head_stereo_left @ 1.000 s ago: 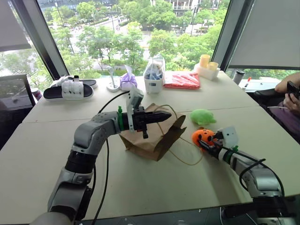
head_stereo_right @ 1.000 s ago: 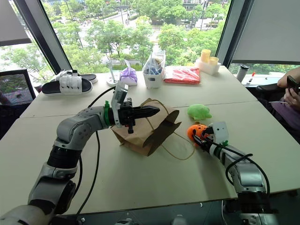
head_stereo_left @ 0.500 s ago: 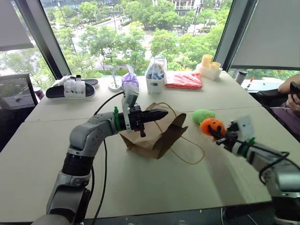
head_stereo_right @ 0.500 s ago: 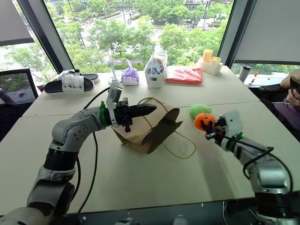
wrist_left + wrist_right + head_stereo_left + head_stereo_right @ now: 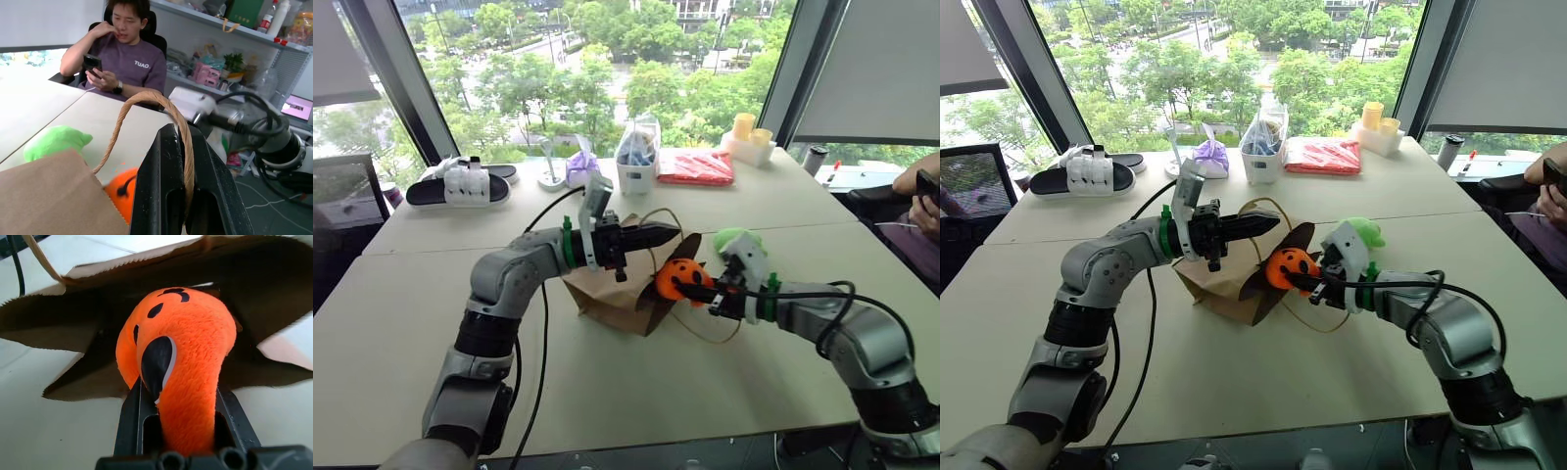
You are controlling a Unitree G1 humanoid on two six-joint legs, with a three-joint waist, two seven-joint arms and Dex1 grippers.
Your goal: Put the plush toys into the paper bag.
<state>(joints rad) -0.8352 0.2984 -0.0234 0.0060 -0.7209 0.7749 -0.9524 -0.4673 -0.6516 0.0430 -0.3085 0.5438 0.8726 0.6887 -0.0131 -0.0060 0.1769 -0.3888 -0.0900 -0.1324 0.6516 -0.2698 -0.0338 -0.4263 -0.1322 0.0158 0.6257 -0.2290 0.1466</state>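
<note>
My right pincer (image 5: 1304, 281) squeezed the soft, light orange toy (image 5: 1290, 265) at the paper bag (image 5: 1224, 284) mouth. My left pincer (image 5: 651, 238) pinched its cord handle (image 5: 146, 110) shut, lifting the limp mouth wide.

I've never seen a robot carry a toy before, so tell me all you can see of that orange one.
The orange toy is a rounded, fuzzy plush with black face marks. The right hand is shut on it, fingers pinching its lower part, and holds it above the table at the dark mouth of the brown paper bag. It is not inside yet. The left hand holds up the bag's cord handle.
</note>
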